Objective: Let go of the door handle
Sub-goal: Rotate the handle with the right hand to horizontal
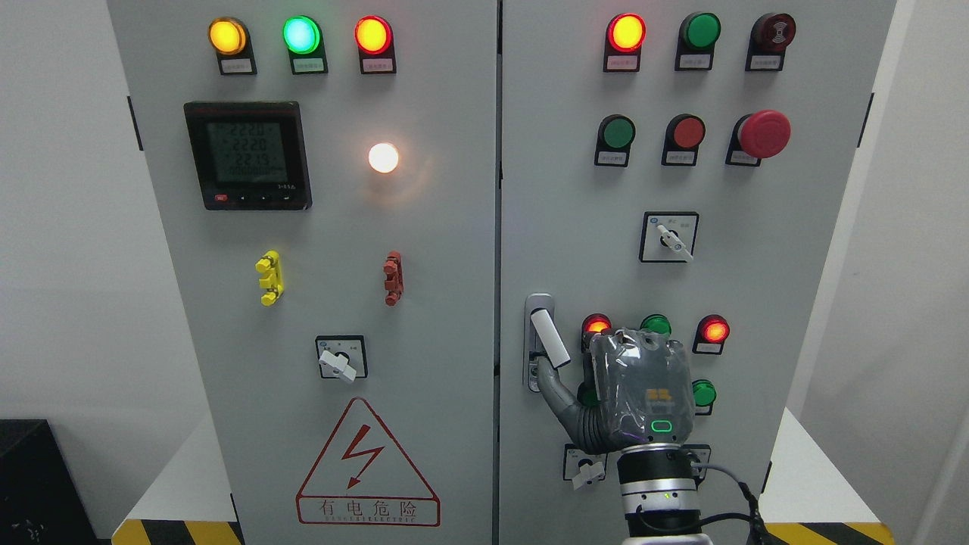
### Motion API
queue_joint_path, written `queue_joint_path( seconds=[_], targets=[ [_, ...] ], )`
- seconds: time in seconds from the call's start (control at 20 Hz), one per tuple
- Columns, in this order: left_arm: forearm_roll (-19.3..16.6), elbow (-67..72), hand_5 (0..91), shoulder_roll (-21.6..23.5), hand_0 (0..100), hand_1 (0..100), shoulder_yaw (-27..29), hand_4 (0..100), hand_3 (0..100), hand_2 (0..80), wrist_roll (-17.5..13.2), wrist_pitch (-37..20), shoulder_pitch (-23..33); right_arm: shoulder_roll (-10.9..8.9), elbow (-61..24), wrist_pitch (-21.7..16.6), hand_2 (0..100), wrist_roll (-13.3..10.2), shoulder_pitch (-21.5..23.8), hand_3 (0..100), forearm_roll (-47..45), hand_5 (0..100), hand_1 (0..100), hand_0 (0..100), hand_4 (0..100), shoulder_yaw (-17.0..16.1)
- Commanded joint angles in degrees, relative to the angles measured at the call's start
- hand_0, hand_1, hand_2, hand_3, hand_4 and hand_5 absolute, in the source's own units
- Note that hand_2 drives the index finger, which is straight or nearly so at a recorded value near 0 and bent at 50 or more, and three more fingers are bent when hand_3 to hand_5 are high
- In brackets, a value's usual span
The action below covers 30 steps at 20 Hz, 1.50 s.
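Head view: the door handle, a white lever swung out from its grey plate, sits on the right cabinet door just beside the centre seam. The right hand, just below and right of the handle, has a finger touching the lever's lower end; whether it grips cannot be told. Bare panel lies above the handle.

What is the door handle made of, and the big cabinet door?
The door handle looks like white plastic or painted metal in a shiny, chrome-like frame. The cabinet door seems to be sheet metal with matte grey paint: flat and even, with dull reflections.
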Motion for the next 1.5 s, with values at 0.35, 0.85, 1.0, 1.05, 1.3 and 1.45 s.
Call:
queue_joint_path(
  seconds=[0.35,0.85,1.0,1.05,1.3,1.45],
  targets=[
    [0.0,-1.1,0.0,0.0,0,0,-1.2,1,9,2.3,0.0,0.0,0.0,0.01,-0.3,0.0,93,0.2,0.0,100,0.0,92,35,43,100,-0.4],
    [0.0,-1.1,0.0,0.0,0,0,-1.2,1,9,2.3,0.0,0.0,0.0,0.01,-0.4,0.0,93,0.0,0.0,100,0.0,92,34,44,100,-1.5],
    [0.0,-1.1,0.0,0.0,0,0,-1.2,1,9,2.3,0.0,0.0,0.0,0.01,-0.4,0.0,93,0.0,0.0,100,0.0,92,34,44,100,-1.7],
    [0.0,-1.1,0.0,0.0,0,0,-1.2,1,9,2.3,0.0,0.0,0.0,0.01,-0.4,0.1,93,0.0,0.0,100,0.0,92,34,44,100,-1.8],
    [0.0,-1.1,0.0,0.0,0,0,-1.2,1,9,2.3,0.0,0.0,0.0,0.01,-0.4,0.1,93,-0.4,0.0,100,0.0,92,33,45,100,-2.1],
    [0.0,-1.1,0.0,0.0,0,0,-1.2,1,9,2.3,0.0,0.0,0.0,0.01,-0.8,0.0,93,-0.4,0.0,100,0.0,92,33,45,100,-2.5]
  ],
)
